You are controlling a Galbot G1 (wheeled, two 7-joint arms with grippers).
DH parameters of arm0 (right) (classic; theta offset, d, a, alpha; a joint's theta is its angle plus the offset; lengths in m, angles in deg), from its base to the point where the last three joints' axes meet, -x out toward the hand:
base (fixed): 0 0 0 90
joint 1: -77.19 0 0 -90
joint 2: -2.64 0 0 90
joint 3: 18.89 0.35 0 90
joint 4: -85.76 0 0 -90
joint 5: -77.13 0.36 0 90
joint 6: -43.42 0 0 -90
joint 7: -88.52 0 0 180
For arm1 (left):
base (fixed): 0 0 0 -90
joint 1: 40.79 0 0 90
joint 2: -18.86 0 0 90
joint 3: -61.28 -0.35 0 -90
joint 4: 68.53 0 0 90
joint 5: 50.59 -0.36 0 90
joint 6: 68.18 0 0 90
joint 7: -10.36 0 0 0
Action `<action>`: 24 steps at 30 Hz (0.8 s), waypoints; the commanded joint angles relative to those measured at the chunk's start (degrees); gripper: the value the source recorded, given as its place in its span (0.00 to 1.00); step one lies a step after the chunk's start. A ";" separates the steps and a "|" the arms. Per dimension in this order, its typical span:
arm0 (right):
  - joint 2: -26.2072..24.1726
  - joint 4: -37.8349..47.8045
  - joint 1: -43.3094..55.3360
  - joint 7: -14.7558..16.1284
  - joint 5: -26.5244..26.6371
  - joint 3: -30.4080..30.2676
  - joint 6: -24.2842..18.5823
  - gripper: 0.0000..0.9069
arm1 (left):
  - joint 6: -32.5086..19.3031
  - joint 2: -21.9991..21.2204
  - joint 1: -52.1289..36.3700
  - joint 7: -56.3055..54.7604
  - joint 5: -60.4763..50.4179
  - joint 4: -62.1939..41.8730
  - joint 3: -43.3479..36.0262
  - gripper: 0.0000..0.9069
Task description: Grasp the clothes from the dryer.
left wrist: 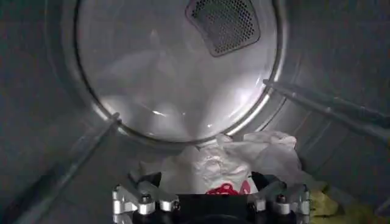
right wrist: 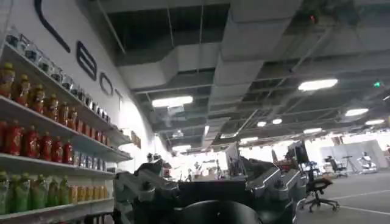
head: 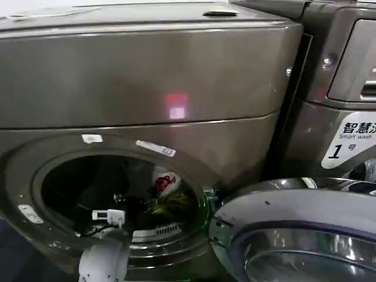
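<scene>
1. Left tool [left wrist: 210,204] is just inside the dryer [head: 147,76] drum, jaws spread wide, right over the clothes [left wrist: 225,167].
2. Clothes heaped on the drum floor.
3. Right tool [right wrist: 207,195] parked near shelves [right wrist: 55,158], jaws open.

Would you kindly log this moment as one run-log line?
left pincer: open, inside dryer drum, at clothes | right pincer: parked, facing room | grasp: pending

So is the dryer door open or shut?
Open: the door is swung aside, and the left gripper is inside the drum by the clothes.
</scene>
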 commanded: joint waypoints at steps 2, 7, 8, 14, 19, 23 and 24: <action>0.06 -0.05 -0.24 0.12 0.05 0.06 0.13 1.00 | -41.15 1.48 -10.88 36.79 -30.93 -7.79 1.48 1.00; 0.18 -0.02 -0.35 0.25 0.05 -0.12 0.11 1.00 | -49.51 2.38 -14.19 46.01 -34.36 -9.14 0.60 1.00; 0.22 -0.21 -0.34 0.33 0.12 -0.21 0.17 1.00 | -52.55 2.64 -14.82 46.04 -35.72 -9.49 0.02 1.00; 0.12 0.12 -0.29 0.31 0.08 -0.38 0.25 1.00 | -57.80 3.99 -18.76 46.05 -38.25 -12.94 -4.00 1.00; 0.03 1.06 -0.42 0.34 0.02 -0.20 0.10 1.00 | -57.72 3.72 -21.60 46.06 -37.62 -16.12 -5.87 1.00; -0.08 1.39 -0.27 0.36 -0.29 -0.36 0.04 1.00 | -56.97 3.92 -22.90 46.05 -35.21 -18.15 -6.10 1.00; -0.06 1.34 -0.22 0.36 -0.41 -0.46 0.03 1.00 | -56.60 3.92 -23.07 46.06 -34.64 -18.40 -6.10 1.00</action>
